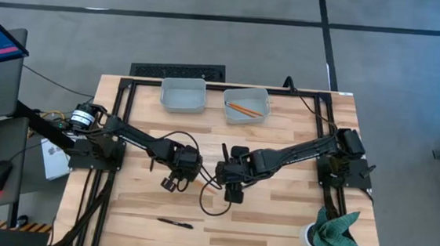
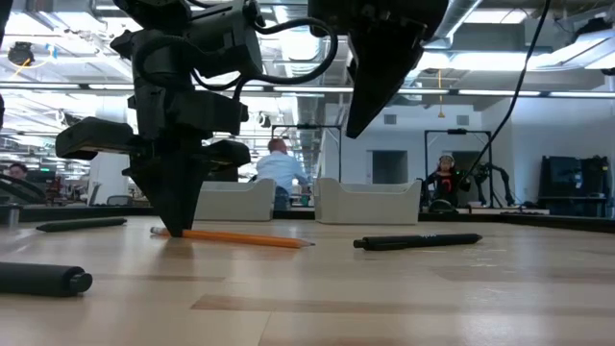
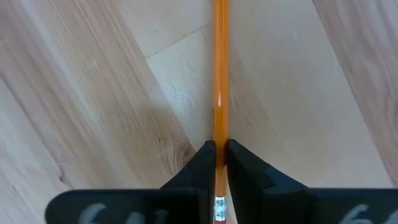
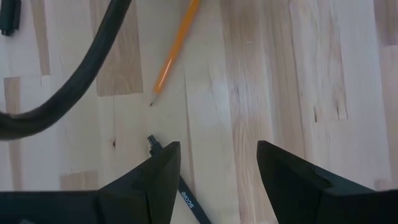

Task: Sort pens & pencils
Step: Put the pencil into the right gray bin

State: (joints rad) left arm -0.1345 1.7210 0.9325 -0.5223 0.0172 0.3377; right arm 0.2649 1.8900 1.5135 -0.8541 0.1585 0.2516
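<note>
A black pen (image 2: 43,280) is seen nearest in the low view, lying on the wooden table (image 1: 275,222); in the high view the same black pen (image 1: 174,223) lies alone toward the table's front edge. At mid-table the left gripper (image 3: 219,163) is lowered to the surface, and its fingers (image 3: 196,171) are pinched on an orange pencil (image 3: 220,74) near its eraser end. The pencil (image 2: 245,237) is shown flat on the wood in the low view, its point directed away from the gripper (image 2: 173,216). Just beside it, the right gripper (image 4: 217,171) is held above the table with its fingers (image 4: 292,174) spread apart, and a black pen (image 4: 180,186) lies under them; this pen (image 2: 418,241) rests near the pencil's tip. At the far edge two grey bins are set side by side: the left bin (image 1: 184,94) and the right bin (image 1: 246,105), in which two more orange pencils are contained
</note>
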